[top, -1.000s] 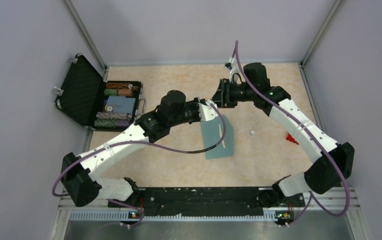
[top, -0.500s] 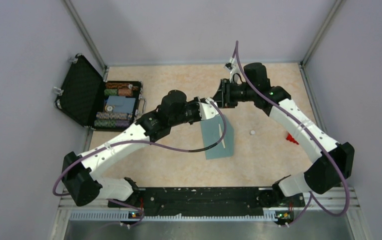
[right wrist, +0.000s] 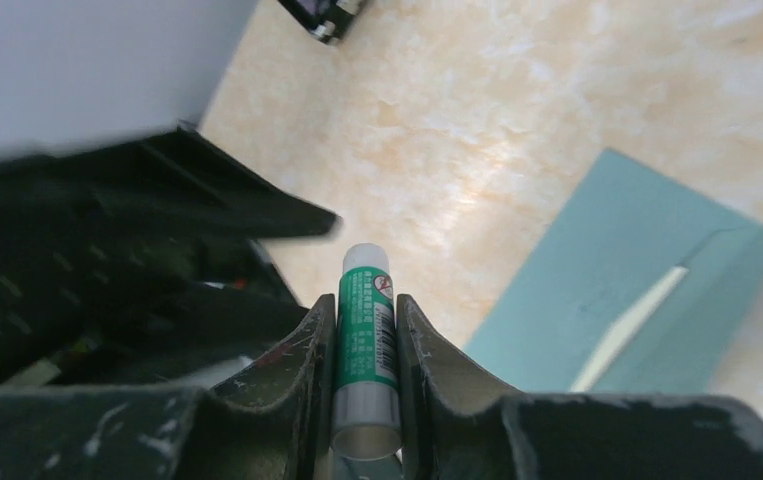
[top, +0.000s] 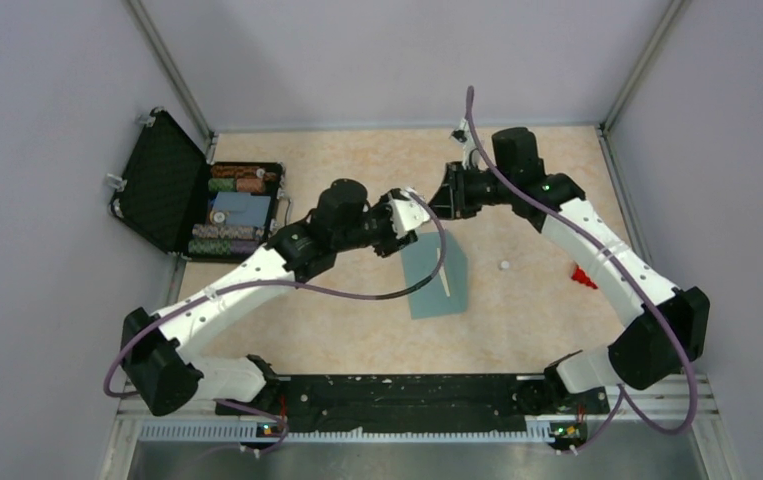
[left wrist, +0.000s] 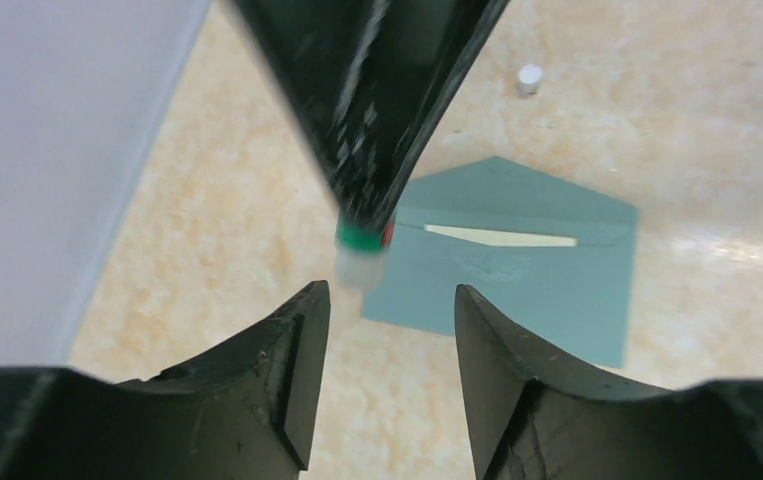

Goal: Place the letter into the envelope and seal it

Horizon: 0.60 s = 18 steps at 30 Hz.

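The teal envelope (top: 435, 275) lies flat mid-table with its flap open. The letter (left wrist: 502, 237) shows as a thin beige strip in the envelope's (left wrist: 517, 290) mouth. My right gripper (right wrist: 365, 300) is shut on a green-and-white glue stick (right wrist: 365, 335), held above the table just beyond the envelope's (right wrist: 637, 290) far end. In the left wrist view the glue stick's white end (left wrist: 361, 255) points down out of the right gripper's dark fingers (left wrist: 387, 110). My left gripper (left wrist: 389, 290) stands open just short of that end, with nothing between its fingers.
An open black case (top: 172, 175) with rows of chips stands at the far left edge. A small white cap (top: 503, 266) lies right of the envelope, and a red object (top: 582, 277) sits under the right arm. Grey walls close in three sides.
My left gripper has opened and stayed close to the glue stick. The right gripper has closed tighter on the stick. The envelope has not moved.
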Each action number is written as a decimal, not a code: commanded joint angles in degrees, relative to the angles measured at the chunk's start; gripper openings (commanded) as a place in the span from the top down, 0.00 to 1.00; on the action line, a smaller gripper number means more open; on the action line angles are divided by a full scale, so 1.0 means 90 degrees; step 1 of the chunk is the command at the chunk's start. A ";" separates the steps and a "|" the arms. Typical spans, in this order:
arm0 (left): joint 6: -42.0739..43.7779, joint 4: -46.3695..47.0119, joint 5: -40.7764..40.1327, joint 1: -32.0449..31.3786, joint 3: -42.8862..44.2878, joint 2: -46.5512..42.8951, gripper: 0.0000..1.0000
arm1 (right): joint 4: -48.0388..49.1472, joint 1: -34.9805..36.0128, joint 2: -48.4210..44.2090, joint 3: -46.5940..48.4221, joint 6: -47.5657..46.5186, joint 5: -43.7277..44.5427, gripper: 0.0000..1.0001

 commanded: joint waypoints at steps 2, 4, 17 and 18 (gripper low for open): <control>-0.2843 0.0005 0.1822 0.1108 -0.0221 -0.0971 0.41 | -0.0767 -0.0208 -0.0739 -0.0194 -0.2644 0.0424 1.00; -0.4056 0.0211 0.2282 0.1520 -0.0425 -0.0976 0.44 | -0.1303 -0.0204 -0.0810 -0.0160 -0.3564 0.0445 1.00; -0.8663 0.5133 0.4918 0.2048 -0.1886 0.1944 0.92 | -0.2665 0.0695 -0.0425 0.0057 -0.5619 0.2308 1.00; -0.8674 0.5157 0.4763 0.2057 -0.1818 0.2152 0.92 | -0.2661 0.0833 -0.0395 0.0002 -0.5791 0.2477 1.00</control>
